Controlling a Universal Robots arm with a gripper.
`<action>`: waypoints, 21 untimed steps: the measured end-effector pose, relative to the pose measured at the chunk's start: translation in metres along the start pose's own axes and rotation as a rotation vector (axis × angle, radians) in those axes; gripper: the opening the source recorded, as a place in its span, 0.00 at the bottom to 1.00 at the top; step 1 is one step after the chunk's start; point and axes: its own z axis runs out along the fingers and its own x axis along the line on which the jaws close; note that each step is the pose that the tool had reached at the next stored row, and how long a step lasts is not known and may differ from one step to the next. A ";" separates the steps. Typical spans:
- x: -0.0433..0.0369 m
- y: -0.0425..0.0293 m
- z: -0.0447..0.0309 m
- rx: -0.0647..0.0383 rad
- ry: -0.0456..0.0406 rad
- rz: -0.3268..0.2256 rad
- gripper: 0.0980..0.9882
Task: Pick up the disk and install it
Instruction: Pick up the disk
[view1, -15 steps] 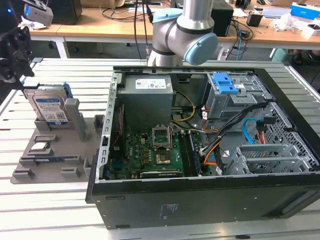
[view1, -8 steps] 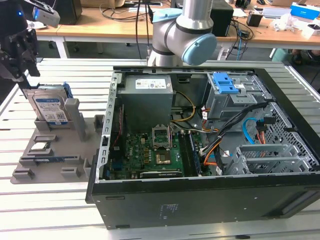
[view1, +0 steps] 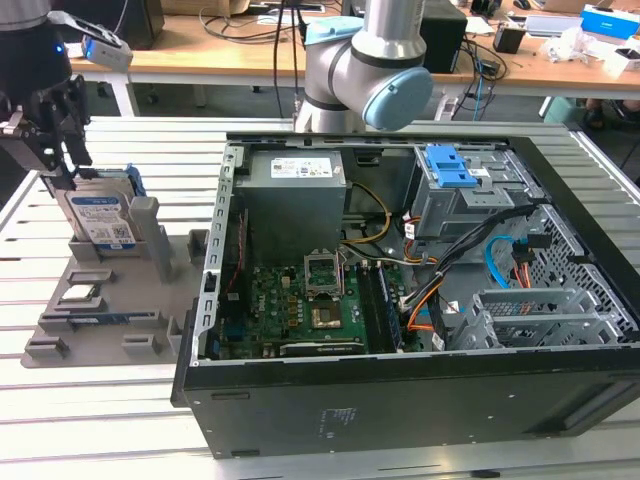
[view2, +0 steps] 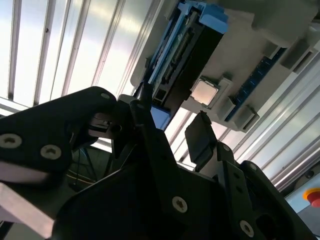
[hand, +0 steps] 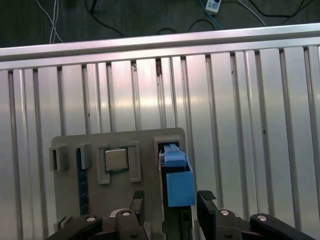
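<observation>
Your gripper (hand: 171, 202) is spread astride the disk (hand: 177, 182), upright in the slot at the edge of the grey fixture (hand: 120, 140); centre it so you pinch both flat faces evenly.

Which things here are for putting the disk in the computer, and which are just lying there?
For the job:
- the disk, standing upright in the grey tray
- the gripper, open at the disk's top
- the open computer case

Just lying about:
- the CPU chip on the tray
- the memory stick beside it
</observation>
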 end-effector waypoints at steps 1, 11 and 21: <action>-0.0003 -0.0009 0.0015 0.000 0.0012 -0.005 0.50; -0.0014 -0.0026 0.0259 0.001 0.0057 -0.019 0.50; -0.0015 -0.0027 0.0312 0.042 0.0035 -0.019 0.50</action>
